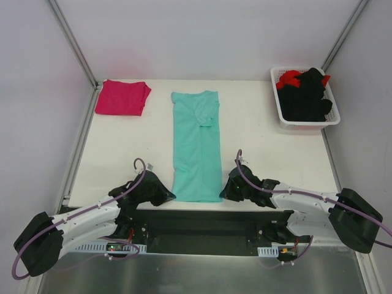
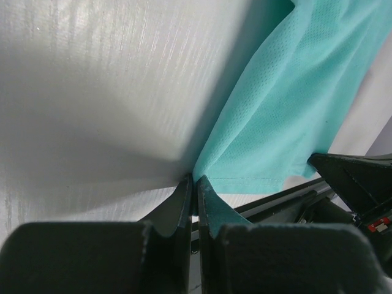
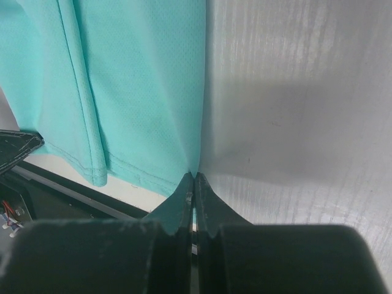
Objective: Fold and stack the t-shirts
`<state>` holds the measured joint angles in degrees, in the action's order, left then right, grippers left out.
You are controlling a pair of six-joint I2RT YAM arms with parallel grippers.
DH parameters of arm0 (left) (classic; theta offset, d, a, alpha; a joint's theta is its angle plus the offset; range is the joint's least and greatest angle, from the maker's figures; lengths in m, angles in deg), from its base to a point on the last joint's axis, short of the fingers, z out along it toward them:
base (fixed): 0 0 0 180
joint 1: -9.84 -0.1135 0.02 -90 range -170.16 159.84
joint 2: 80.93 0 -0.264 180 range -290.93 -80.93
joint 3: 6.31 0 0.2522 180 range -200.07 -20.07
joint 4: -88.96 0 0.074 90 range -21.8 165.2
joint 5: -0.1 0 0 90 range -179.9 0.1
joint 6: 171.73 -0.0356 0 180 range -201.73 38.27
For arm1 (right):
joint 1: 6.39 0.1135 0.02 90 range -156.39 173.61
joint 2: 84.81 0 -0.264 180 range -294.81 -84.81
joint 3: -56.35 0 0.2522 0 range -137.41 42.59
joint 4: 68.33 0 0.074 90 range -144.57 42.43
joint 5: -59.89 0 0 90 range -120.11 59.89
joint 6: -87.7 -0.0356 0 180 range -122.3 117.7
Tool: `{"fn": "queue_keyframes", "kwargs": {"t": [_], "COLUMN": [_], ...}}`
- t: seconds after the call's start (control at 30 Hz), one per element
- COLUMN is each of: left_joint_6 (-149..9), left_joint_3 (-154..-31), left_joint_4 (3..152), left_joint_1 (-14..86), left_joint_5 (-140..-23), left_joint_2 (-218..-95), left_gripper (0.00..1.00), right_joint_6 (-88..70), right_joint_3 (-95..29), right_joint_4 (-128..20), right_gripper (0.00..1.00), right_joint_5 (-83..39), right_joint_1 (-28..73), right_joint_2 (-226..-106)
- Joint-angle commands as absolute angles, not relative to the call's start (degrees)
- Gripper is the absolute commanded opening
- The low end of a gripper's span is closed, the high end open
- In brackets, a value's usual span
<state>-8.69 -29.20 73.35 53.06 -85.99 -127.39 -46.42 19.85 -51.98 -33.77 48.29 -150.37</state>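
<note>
At near corners of the teal t-shirt point(image 1: 196, 147), left gripper point(image 2: 195, 179) and right gripper point(image 3: 193, 176), each closed on hem.

Two t-shirts point(image 1: 196, 153), one basket point(image 1: 304, 124), two arms point(image 1: 86, 220)

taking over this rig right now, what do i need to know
Left claw: shut on the near left corner of the teal shirt.
Right claw: shut on its near right corner.
Teal shirt lies mid-table, folded into a long strip. Pink shirt sits folded at far left. Black and red garments are in the basket, far right.
Done: pink.
Left: finish teal, probably stack it on pink, then the basket garments.
</note>
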Motion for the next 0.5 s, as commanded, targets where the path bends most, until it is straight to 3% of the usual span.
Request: {"fn": "queue_keyframes", "kwargs": {"t": [0.0, 0.47], "left_joint_6": [-8.7, -6.9], "left_joint_3": [-30.7, -36.6], "left_joint_4": [69.5, 62.8], "left_joint_1": [54.4, 59.2], "left_joint_5": [-85.6, -89.6], "left_joint_2": [-126.4, -125.1], "left_gripper": [0.0, 0.0], "right_joint_6": [-46.9, -47.3], "right_joint_3": [18.2, 15.0], "right_joint_4": [-50.8, -44.7], "right_gripper": [0.01, 0.01], "right_joint_5": [-34.1, -36.9], "right_joint_1": [48.9, 50.7], "right_joint_2": [-150.7, -146.4]}}
